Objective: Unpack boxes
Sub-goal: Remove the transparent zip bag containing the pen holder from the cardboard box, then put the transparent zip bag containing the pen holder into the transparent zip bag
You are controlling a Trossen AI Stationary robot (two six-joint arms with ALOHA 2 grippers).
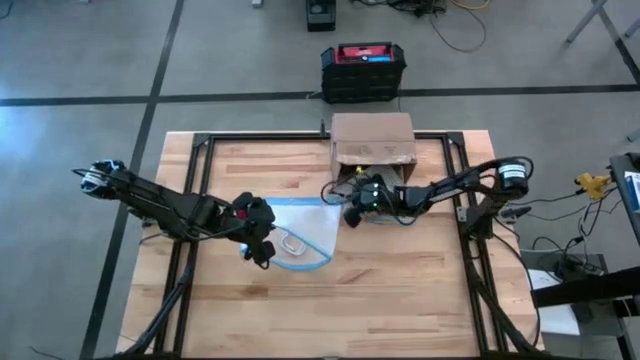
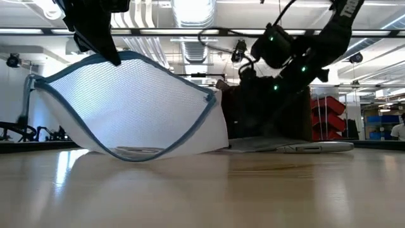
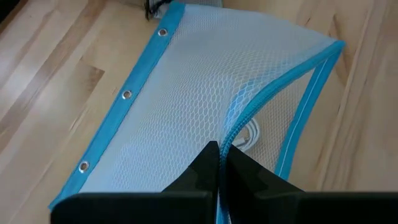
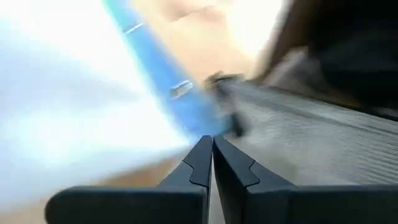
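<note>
A brown cardboard box (image 1: 372, 138) stands on the table at its far edge, flaps open. In front of it is a clear mesh pouch with a blue edge (image 1: 300, 225), with something white (image 3: 249, 134) inside. My left gripper (image 3: 219, 152) is shut on the pouch's blue zip edge and holds it up. My right gripper (image 4: 211, 143) is shut near the box's front, its tips close to the pouch's blue corner (image 4: 196, 115). The right wrist view is blurred. My left gripper pinches the pouch's blue zip edge (image 3: 231, 134) between its two fingers, coming slanting down from the table's left. That edge is raised (image 2: 126, 57), while the pouch's lower edge (image 2: 133, 152) rests on the table. My right gripper: I cannot tell whether it touches the pouch.
A flat grey thing (image 2: 297, 147) lies on the table by the box, under the right arm. A black-and-red case (image 1: 362, 70) stands on the floor beyond the table's far edge. Bare wood shows across the near half of the table (image 1: 380, 310).
</note>
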